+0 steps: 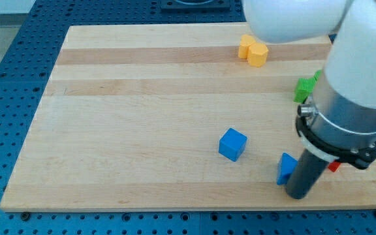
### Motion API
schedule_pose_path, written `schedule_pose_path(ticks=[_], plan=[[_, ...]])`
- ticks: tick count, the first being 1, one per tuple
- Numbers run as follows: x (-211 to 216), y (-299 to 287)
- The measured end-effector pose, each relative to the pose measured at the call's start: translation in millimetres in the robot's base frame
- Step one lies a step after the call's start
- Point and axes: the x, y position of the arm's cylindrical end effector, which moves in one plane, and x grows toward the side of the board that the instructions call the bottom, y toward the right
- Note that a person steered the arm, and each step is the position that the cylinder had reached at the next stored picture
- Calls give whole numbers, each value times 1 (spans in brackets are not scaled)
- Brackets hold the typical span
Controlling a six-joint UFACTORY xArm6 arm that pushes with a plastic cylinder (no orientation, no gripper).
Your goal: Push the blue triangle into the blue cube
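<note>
The blue cube (232, 144) sits on the wooden board (142, 130), right of centre near the view's bottom. The blue triangle (285, 168) lies to its right and slightly lower, a gap of about one block width between them. My tip (299, 194) is at the end of the dark rod, touching or just off the triangle's right lower side. The rod hides part of the triangle's right edge.
Two yellow blocks (252, 51) stand touching at the view's top. A green block (304, 88) sits at the right, partly behind the arm. A small red block (333, 166) peeks out right of the rod. The board's bottom edge is close below my tip.
</note>
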Motion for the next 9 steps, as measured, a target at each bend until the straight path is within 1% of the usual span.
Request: schedule_pose_path(ticks=[1,2,3,4,5,7,8,9], plan=[[0,-16],[14,-13],[7,2],[-10,2],[-11,-1],[-31,-47],[-13,-21],[-7,3]])
